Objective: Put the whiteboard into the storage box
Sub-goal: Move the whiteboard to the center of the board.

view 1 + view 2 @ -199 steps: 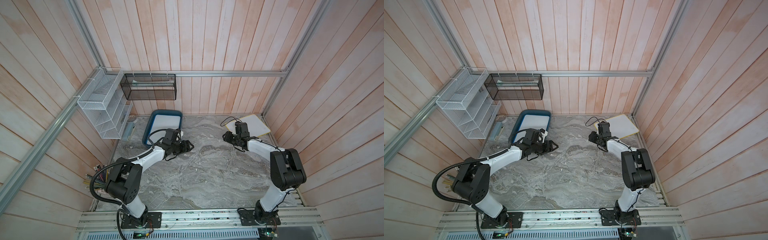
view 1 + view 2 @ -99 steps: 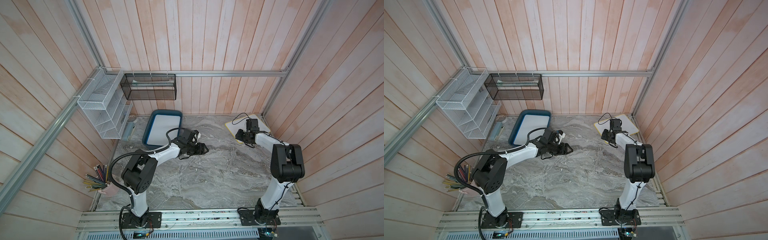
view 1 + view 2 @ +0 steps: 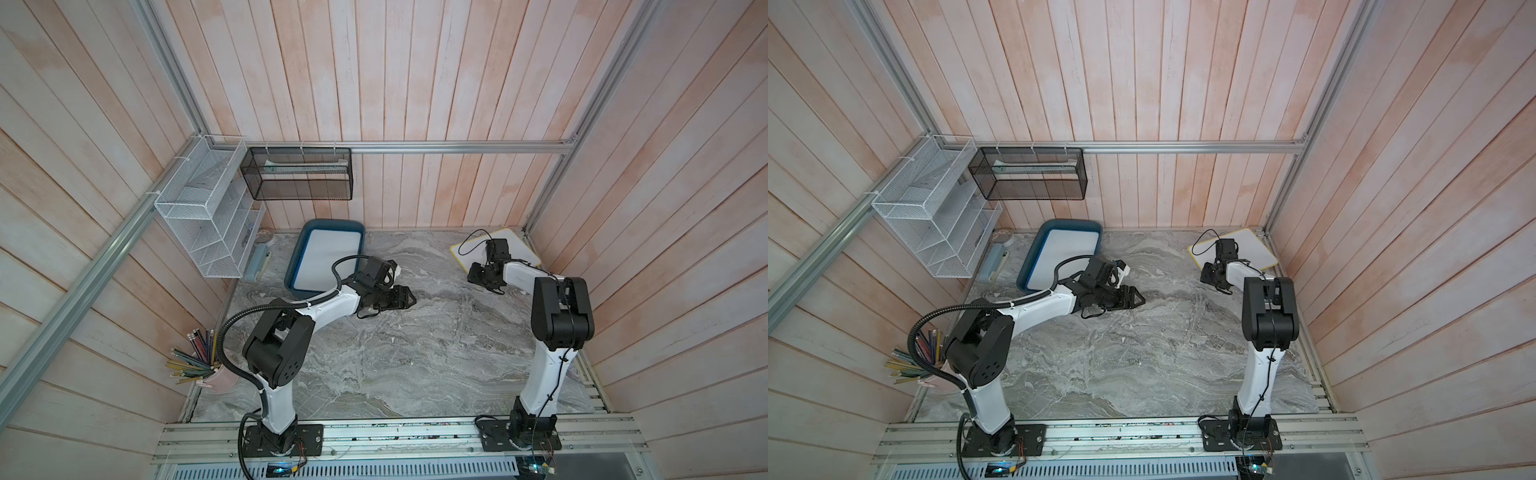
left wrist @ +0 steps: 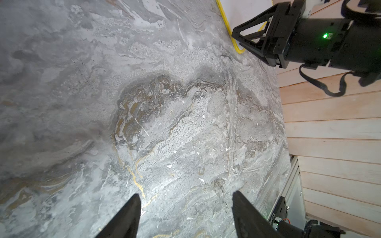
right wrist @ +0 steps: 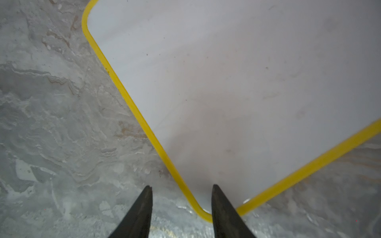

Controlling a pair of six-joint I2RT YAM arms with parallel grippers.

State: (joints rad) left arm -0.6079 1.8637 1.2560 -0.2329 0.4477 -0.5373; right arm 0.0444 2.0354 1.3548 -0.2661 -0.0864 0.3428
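A whiteboard (image 3: 521, 249) with a yellow rim lies flat on the marble table at the far right, also in the other top view (image 3: 1254, 249) and filling the right wrist view (image 5: 226, 82). My right gripper (image 5: 181, 185) stands open at its near corner, one finger over the marble and one over the board; it also shows in a top view (image 3: 473, 276). The storage box (image 3: 332, 224), a teal tub, sits far left with another white board (image 3: 328, 259) lying in it. My left gripper (image 4: 185, 193) is open and empty over bare marble right of the box (image 3: 409, 299).
A white wire rack (image 3: 208, 220) and a black mesh basket (image 3: 299, 174) hang on the walls at the far left. A cup of pencils (image 3: 199, 365) stands near left. A small blue-grey object (image 3: 257, 262) lies under the rack. The right wall runs close beside the yellow-rimmed board.
My left arm has swung right, away from the storage box toward the table's middle. My right arm has moved over to the corner of the yellow-rimmed board. Neither gripper's opening has changed.
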